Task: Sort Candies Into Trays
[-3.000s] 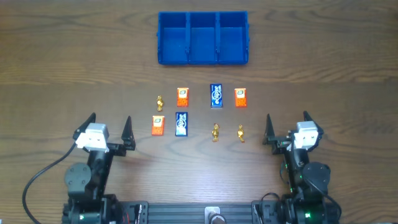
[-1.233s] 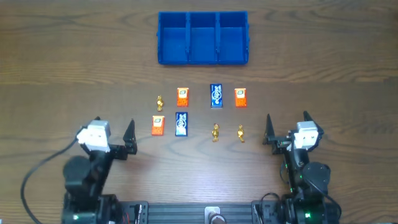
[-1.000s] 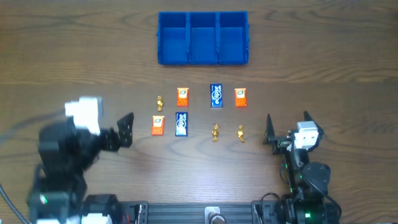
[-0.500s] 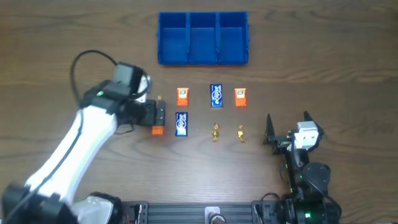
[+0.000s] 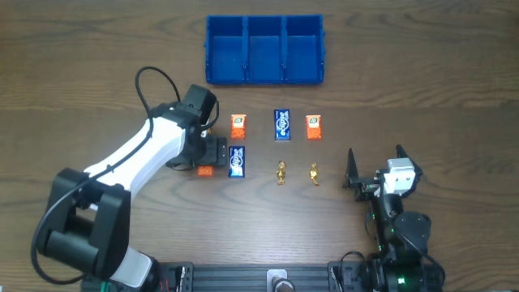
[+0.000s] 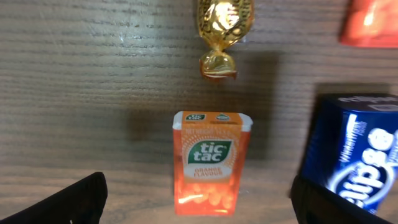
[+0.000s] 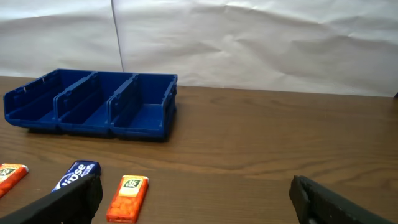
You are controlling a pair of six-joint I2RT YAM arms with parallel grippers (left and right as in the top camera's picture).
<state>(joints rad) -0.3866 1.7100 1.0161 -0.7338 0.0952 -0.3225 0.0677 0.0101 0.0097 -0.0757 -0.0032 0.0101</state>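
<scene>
a: so, which step is in hand?

b: the first pick, it would seem. the left gripper (image 5: 212, 154) is held over the small orange plastic mint box (image 6: 211, 163), with its jaws spread wide to either side and nothing gripped. the box lies flat on the brown wooden table (image 5: 422, 73). a gold foil-wrapped candy (image 6: 222, 28) lies just beyond it and a blue wrapped pack (image 6: 357, 158) just beside it.

a: and the right gripper (image 5: 374, 166)?

b: it is parked raised near its own base, jaws open and empty.

a: where is the box to be taken?

b: to the blue plastic three-compartment tray (image 5: 264, 79), which is set well apart at the far side of the table. no candy is seen in it yet.

a: what is called for next?

b: a descent until the box's long sides are straddled, then a close. the box looks narrow and smooth, so it should be centred between the fingers, and the blue pack must not be nudged.
</scene>
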